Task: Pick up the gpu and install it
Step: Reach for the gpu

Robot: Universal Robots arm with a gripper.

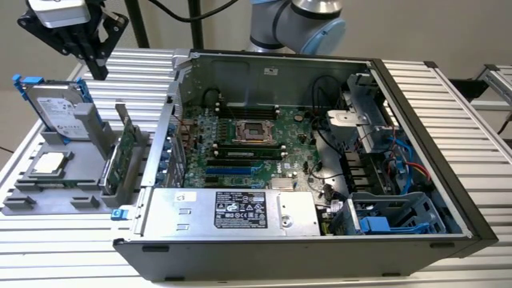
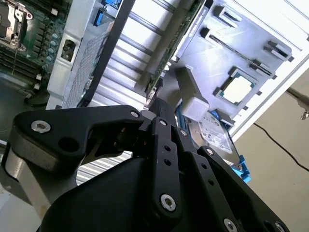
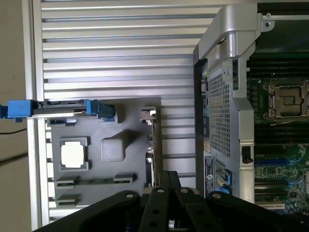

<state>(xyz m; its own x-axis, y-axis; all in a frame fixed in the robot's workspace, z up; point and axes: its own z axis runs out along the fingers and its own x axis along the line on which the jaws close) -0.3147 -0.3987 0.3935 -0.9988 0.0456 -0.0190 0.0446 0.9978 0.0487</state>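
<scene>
My hand (image 1: 98, 71) hangs empty, fingers pressed together, above the grey holder (image 1: 32, 201), where the gpu (image 1: 122, 159) stands on edge just beside the open case (image 1: 416, 198). I judge the card light, stiff and fragile, best pinched across its thin upper edge, away from the connector side.

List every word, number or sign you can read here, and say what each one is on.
Nothing reads clearly enough to quote.
power supply label, black, in the exterior view: print too small to read.
hard drive label, exterior view: blurred.
back wall sticker inside the case, exterior view: too small.
rear panel label on the case, first wrist view: too small.
</scene>
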